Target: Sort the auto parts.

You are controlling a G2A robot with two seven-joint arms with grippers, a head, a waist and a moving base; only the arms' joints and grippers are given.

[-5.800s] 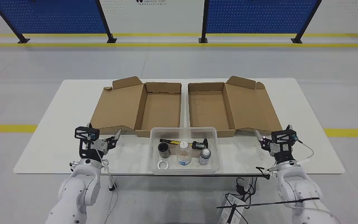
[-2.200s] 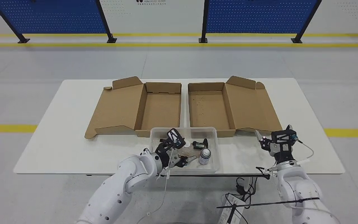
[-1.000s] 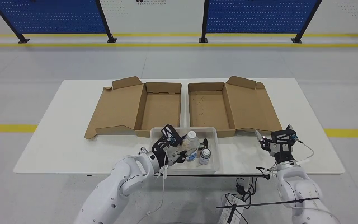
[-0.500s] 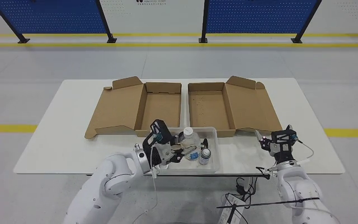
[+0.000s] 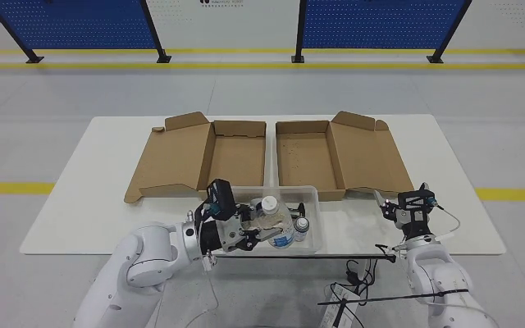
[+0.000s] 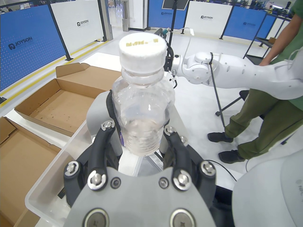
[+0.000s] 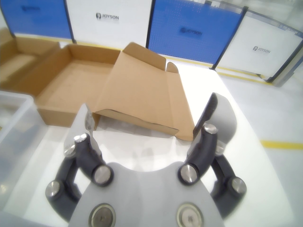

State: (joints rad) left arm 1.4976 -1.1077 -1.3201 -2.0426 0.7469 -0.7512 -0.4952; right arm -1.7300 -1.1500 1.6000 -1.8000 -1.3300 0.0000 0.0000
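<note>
The white table (image 5: 74,205) stands on a pale grey floor, with a yellow floor line (image 5: 246,64) running behind it and blue fence panels (image 5: 74,20) beyond that. Two shallow cardboard boxes lie open side by side at the middle of the table, the left box (image 5: 234,164) and the right box (image 5: 305,160), each with its lid folded outward. Just in front of them, at the near edge, sits a clear plastic bin (image 5: 310,192).

The left arm comes in from the near left corner, its forearm lying along the table's near edge. The left claw (image 5: 254,230) points across the bin. Its black fingers (image 6: 107,109) are pinched around the lower body of a clear bottle (image 6: 142,109) with a white cap. The bottle is held up over the middle of the bin, cap end away from the wrist. The right claw (image 5: 406,205) hovers low over the near right part of the table, well apart from the bin. It is aimed at the right box's folded lid, its two fingers (image 7: 208,109) spread wide with nothing between them.

The left claw and bottle cover much of the bin's inside. Beside the bottle I can make out a small can (image 5: 301,228). What else lies in there is too hidden to tell.
</note>
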